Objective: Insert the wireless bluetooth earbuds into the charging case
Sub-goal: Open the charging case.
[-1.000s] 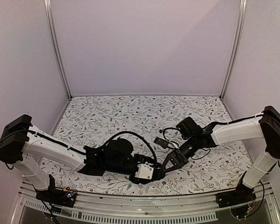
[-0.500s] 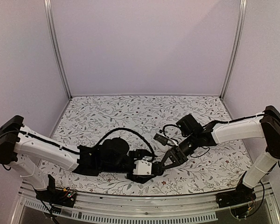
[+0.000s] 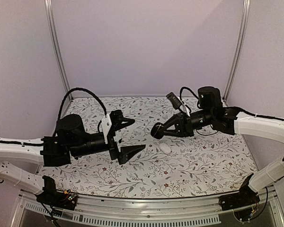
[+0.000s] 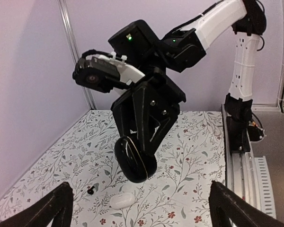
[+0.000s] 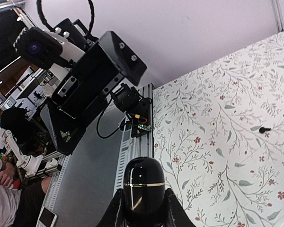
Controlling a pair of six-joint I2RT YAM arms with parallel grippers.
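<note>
Up above the table point(image 3: 203, 161), my right gripper point(image 5: 143, 210) pinches the black charging case point(image 4: 135, 161) steady while my left gripper point(image 3: 131, 136) gapes wide and empty, probably to grab 1 earbud point(image 4: 90, 190).

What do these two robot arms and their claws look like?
The left arm and right arm have white shells, black joints and looping black cables. The left gripper and right gripper are black, each with two tapered fingers.

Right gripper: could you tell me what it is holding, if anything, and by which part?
The right gripper pinches the black oval case by one end, the rest sticking out; the left gripper is open and empty.
</note>
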